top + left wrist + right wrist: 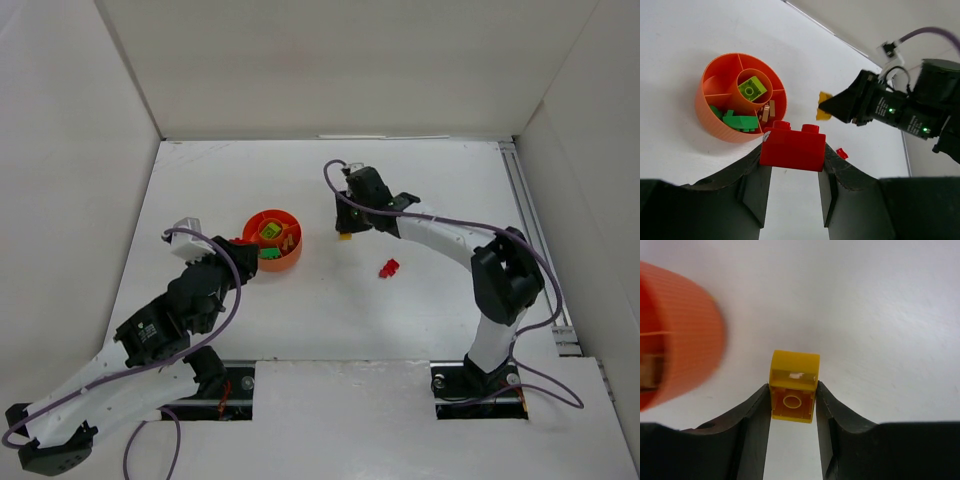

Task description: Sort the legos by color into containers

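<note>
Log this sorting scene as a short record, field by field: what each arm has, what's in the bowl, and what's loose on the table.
left gripper: fingers shut on a red brick, close to the bowl
right gripper: fingers shut on a yellow brick, beside the bowl
bowl centre: one lime brick
bowl outer compartments: green bricks in one, tan bricks in the next
loose on table: one small red piece, between the bowl and the right arm's base
</note>
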### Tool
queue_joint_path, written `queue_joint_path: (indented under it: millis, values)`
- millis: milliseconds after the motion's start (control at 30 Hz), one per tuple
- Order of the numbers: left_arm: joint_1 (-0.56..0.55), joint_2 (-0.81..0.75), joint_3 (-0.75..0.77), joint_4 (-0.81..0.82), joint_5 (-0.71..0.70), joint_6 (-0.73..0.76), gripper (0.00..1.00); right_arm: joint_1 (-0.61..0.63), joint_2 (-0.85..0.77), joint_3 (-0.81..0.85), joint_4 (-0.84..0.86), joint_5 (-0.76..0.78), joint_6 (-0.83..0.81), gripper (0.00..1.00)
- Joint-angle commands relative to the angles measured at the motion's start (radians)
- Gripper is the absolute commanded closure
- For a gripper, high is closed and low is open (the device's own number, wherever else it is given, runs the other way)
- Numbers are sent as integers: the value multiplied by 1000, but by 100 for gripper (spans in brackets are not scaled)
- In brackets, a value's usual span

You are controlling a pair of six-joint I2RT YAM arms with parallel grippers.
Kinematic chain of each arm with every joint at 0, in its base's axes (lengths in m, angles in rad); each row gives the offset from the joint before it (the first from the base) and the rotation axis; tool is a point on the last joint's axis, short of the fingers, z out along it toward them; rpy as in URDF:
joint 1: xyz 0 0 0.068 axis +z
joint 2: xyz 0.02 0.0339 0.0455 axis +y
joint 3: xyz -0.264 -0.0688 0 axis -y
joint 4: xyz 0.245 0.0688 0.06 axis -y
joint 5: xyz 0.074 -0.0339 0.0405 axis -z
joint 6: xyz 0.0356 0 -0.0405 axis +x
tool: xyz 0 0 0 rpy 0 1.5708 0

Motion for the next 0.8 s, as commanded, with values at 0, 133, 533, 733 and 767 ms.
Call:
queue_joint_path:
  millis: [0,133,533,733,767]
  values:
    - [-1,-11,9,10,-31,-19,85,27,-80,57,326,-136,-139,82]
    - [-1,-20,18,-8,-41,-29,85,60,-46,81,564,-242,-200,82]
    - [-1,-20,18,-18,-61,-49,85,129,112,216,637,-345,-221,80]
    - [-1,-29,18,-36,-70,-49,85,129,155,226,637,-334,-221,79]
    - [-1,-29,18,-36,-70,-49,85,129,155,226,637,-334,-221,78]
